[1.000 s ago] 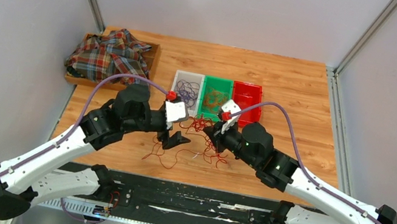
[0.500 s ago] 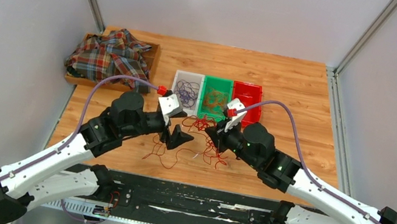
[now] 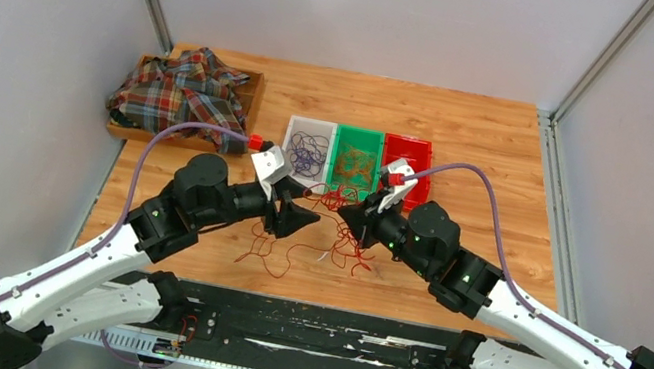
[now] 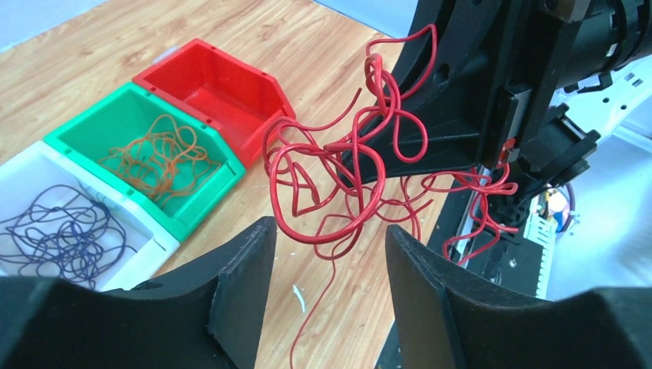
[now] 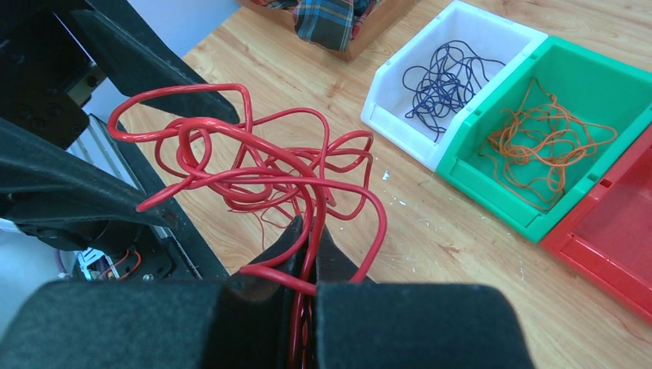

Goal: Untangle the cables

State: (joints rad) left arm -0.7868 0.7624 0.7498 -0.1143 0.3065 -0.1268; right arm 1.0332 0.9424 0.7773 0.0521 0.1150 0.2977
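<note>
The red cables [image 5: 254,157] form a loose wiry clump held above the table. My right gripper [image 5: 307,240] is shut on a few of their strands. In the top view the clump [image 3: 332,202] hangs between my left gripper [image 3: 301,222] and right gripper [image 3: 346,216], with strands trailing onto the table. My left gripper [image 4: 327,273] is open and empty, and the red clump [image 4: 346,173] hangs just beyond and above its fingertips. Purple cables [image 5: 446,77] lie in the white bin [image 5: 400,115]. Orange cables [image 5: 550,138] lie in the green bin [image 5: 492,181].
The white bin [image 3: 295,128], green bin [image 3: 359,135] and red bin [image 3: 408,150] stand side by side just beyond the grippers. A plaid cloth [image 3: 179,89] fills a wooden tray at the far left. The black mounting rail [image 3: 308,328] runs along the near edge.
Both grippers have stayed nearly in place. The right gripper still holds the red clump. The left gripper has turned toward the clump, jaws open.
</note>
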